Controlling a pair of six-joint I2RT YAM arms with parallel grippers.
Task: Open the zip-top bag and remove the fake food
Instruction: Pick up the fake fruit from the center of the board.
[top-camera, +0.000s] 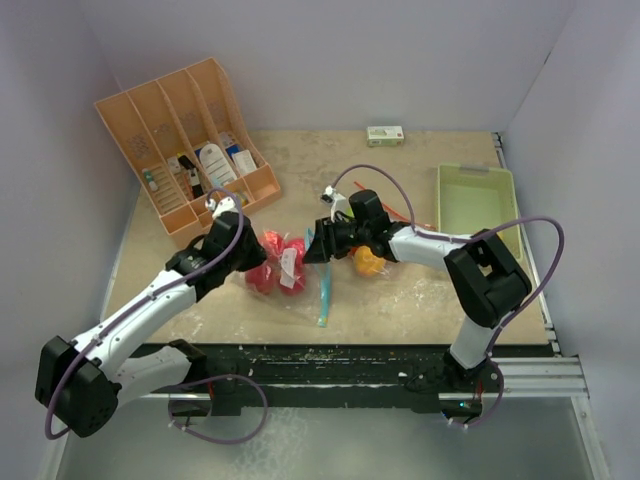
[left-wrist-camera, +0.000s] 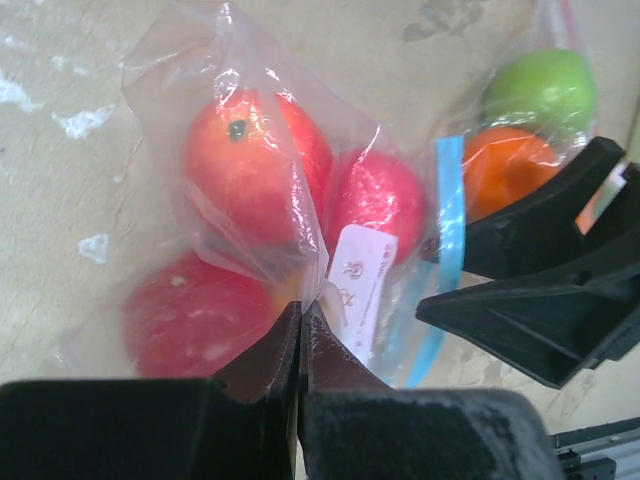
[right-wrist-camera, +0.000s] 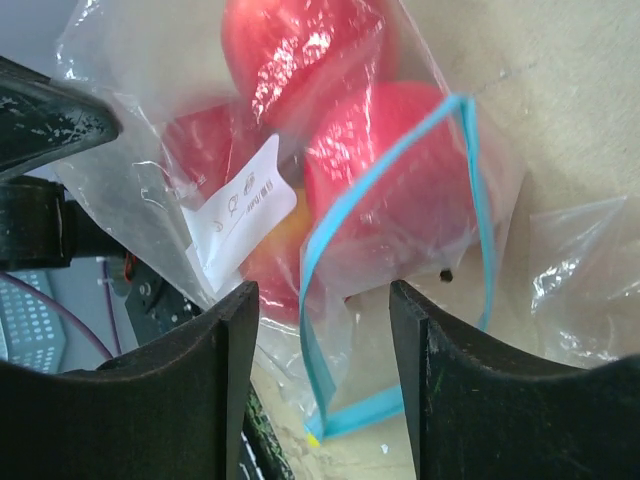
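1. The table (top-camera: 420, 300) carried everything. A peach divided organizer (top-camera: 185, 130) sat toward its 10 o'clock corner and a pale green tray (top-camera: 476, 205) toward 2 o'clock.
2. The left gripper (left-wrist-camera: 301, 318) reached in from 8 o'clock. Its jaws were pressed together, pinching a fold of film of the zip-top bag (left-wrist-camera: 250, 90).
3. The right gripper (right-wrist-camera: 322, 300) came in from 3 o'clock. Its jaws were partly open and gripped nothing, and they straddled the bag's blue zip strip (right-wrist-camera: 470, 200).
4. The bag lay near the table's centre, between the two grippers, with the zip strip trailing toward 6 o'clock.
5. Of the fake food, at least three red fruits (left-wrist-camera: 245, 160) sat inside the bag. An orange fruit (left-wrist-camera: 510, 165) and a green fruit (left-wrist-camera: 540, 88) lay at the bag's 3 o'clock, by the right gripper, seemingly under other clear film.
6. A white label (left-wrist-camera: 362, 275) showed on the bag among the red fruits.
7. A small box (top-camera: 385, 134) rested at the table's 12 o'clock edge.
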